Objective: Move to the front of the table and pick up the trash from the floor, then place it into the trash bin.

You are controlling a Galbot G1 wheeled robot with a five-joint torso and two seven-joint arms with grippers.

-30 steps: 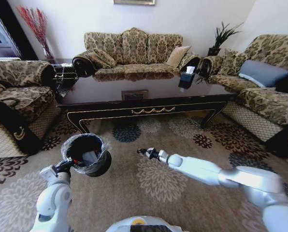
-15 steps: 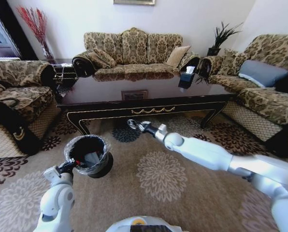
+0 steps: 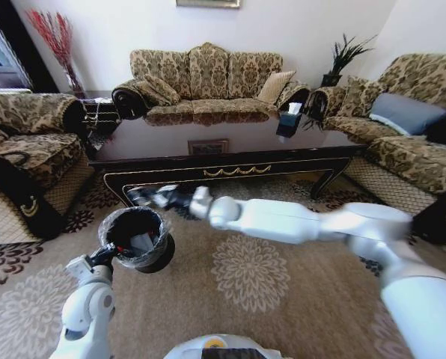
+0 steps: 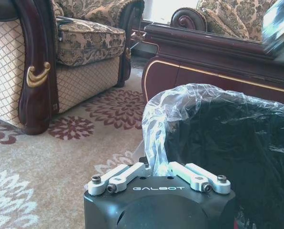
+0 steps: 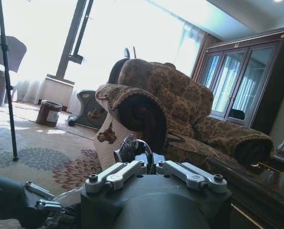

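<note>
My left gripper (image 3: 103,256) is shut on the bag-lined rim of the black trash bin (image 3: 137,238) and holds it just above the floor (image 3: 253,280). The left wrist view shows that gripper (image 4: 155,171) pinching the plastic rim of the trash bin (image 4: 228,143). A pale piece lies inside the bin. My right arm reaches across to the left, its gripper (image 3: 143,197) blurred, just above and behind the bin, in front of the table (image 3: 230,158). In the right wrist view the gripper (image 5: 150,166) is shut on a small silvery piece of trash (image 5: 127,149).
Patterned sofas stand on three sides: left (image 3: 28,142), behind the table (image 3: 208,82), and right (image 3: 410,134). A tissue box (image 3: 289,120) sits on the table. A tripod leg (image 5: 4,81) stands on the carpet in the right wrist view.
My right arm has swung left from the middle of the carpet to a spot just over the bin, carrying the silvery piece. The left arm and the bin have hardly moved.
</note>
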